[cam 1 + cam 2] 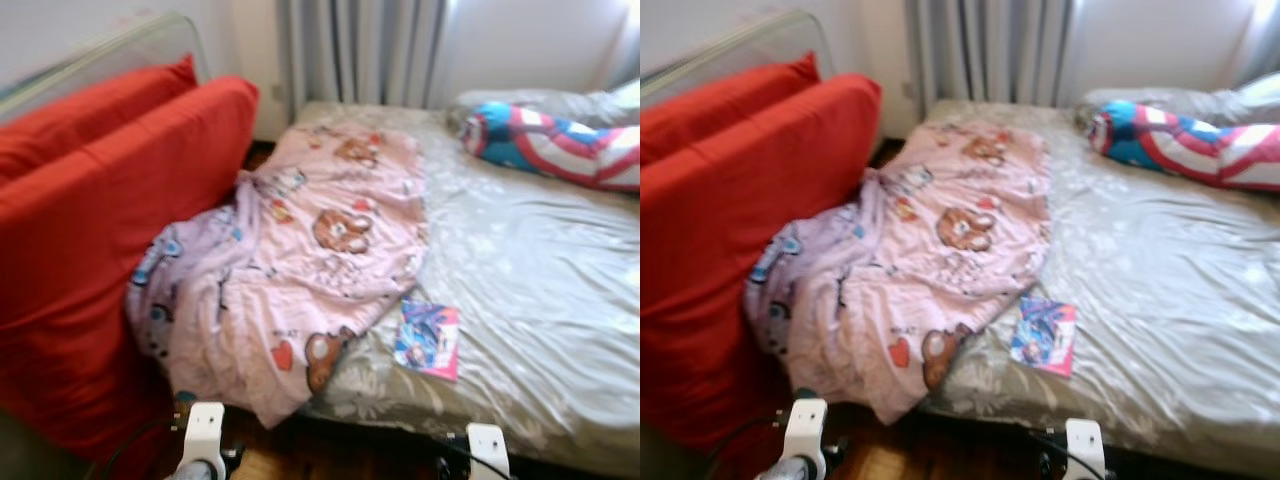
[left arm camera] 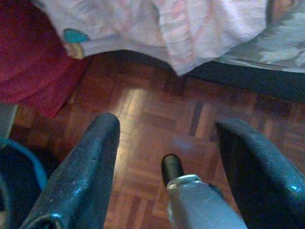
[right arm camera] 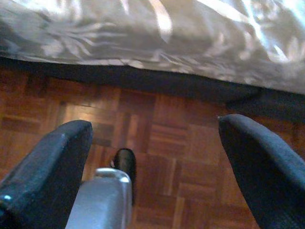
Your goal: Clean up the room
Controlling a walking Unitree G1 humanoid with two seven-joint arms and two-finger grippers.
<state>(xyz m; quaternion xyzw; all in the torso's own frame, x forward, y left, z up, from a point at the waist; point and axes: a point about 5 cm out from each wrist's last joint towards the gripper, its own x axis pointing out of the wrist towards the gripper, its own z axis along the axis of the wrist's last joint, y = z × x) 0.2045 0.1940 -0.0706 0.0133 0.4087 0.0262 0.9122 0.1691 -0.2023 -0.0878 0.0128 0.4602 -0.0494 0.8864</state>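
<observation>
Lying across the left half of a bed (image 1: 540,300), a pink blanket (image 1: 300,270) is seen, printed with brown bears, red hearts and small blue figures. Its cloth is crumpled, and its lower left part spills over the bed's edge toward the parquet floor (image 2: 157,124), where it touches a red cushion (image 1: 110,240) that stands upright beside the bed. A second red cushion (image 1: 90,110) is stood behind the first, against a pale frame. The bed is covered by a shiny grey sheet (image 1: 1170,290) with a faint leaf pattern. A small book (image 1: 428,340) with a blue and pink cover is laid flat on the sheet, just beside the blanket's lower right edge, near the bed's front edge. A long pillow (image 1: 560,145) in blue, red and white stripes is placed at the far right of the bed, well apart from the book. Grey curtains (image 1: 360,50) hang behind the bed. The left end effector (image 2: 164,157) is held low above the floor, fingers spread and empty, near the blanket's hanging hem. The right end effector (image 3: 152,157) is likewise spread and empty above the floor before the bed's edge.
</observation>
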